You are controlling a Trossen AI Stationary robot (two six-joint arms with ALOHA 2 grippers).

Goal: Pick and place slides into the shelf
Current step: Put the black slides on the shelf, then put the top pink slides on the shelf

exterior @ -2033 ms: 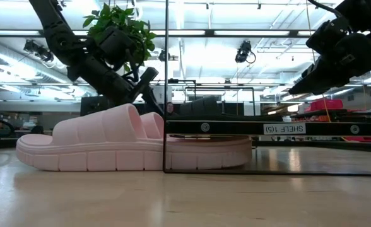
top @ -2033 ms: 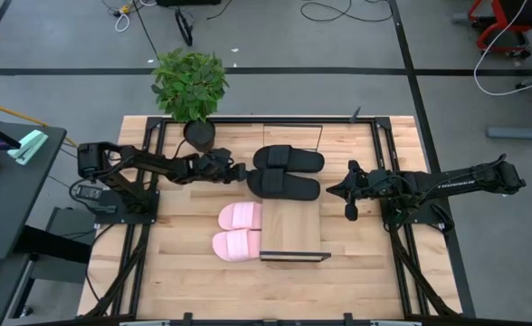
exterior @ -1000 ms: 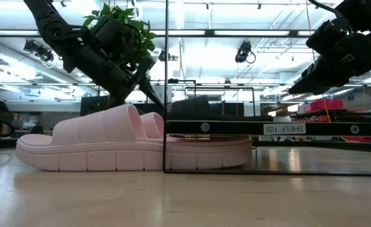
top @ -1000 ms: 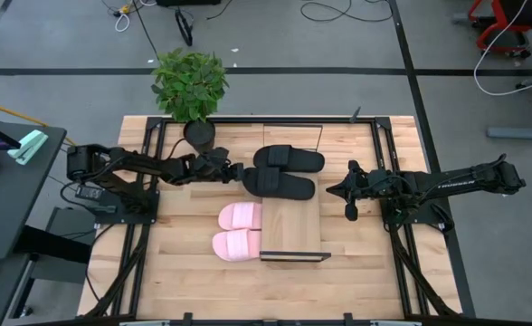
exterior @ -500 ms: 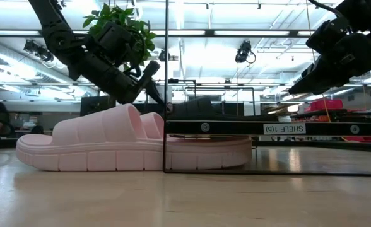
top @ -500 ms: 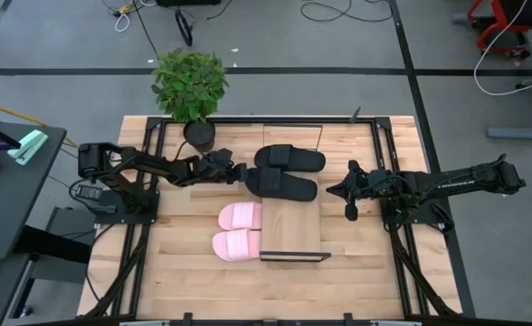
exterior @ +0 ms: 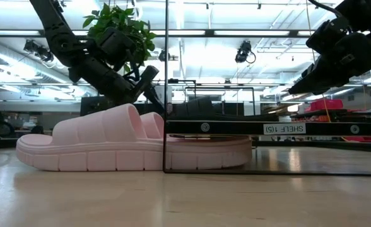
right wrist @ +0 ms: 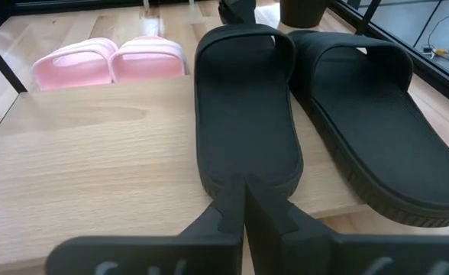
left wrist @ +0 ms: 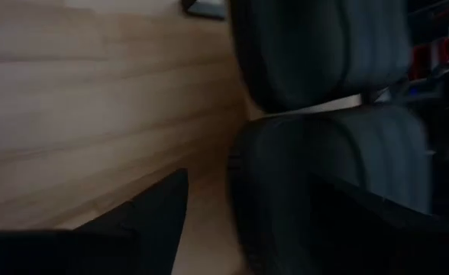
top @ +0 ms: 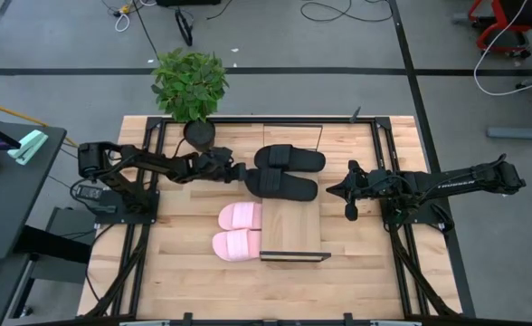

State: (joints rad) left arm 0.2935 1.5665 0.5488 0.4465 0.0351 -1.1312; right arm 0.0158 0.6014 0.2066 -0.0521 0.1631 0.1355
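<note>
Two black slides (top: 289, 187) (top: 293, 159) lie side by side across the far part of the shelf (top: 293, 231), a light-wood board on a black frame. Their strap ends reach past its left edge. Two pink slides (top: 239, 215) (top: 236, 244) rest on the table, with their right ends under the board. My left gripper (top: 241, 174) is open at the near black slide's left end (left wrist: 324, 176), with a finger on either side of it. My right gripper (top: 340, 190) hangs shut to the right of the shelf, pointing at the black slides (right wrist: 243, 114). My left gripper's open fingers (left wrist: 159, 206) come at the near black slide's strap end (left wrist: 285, 191) from the table's left, slanting down. I cannot tell whether either finger touches it. The slide lies flat on the shelf board.
A potted plant (top: 190, 91) stands at the far left corner of the table, close behind my left arm. The black frame rails (top: 148, 226) run along both sides of the table. The near half of the shelf board (top: 293, 240) is bare.
My left gripper has opened wider at the near black slide's left end. The slide lies on the shelf where it was.
</note>
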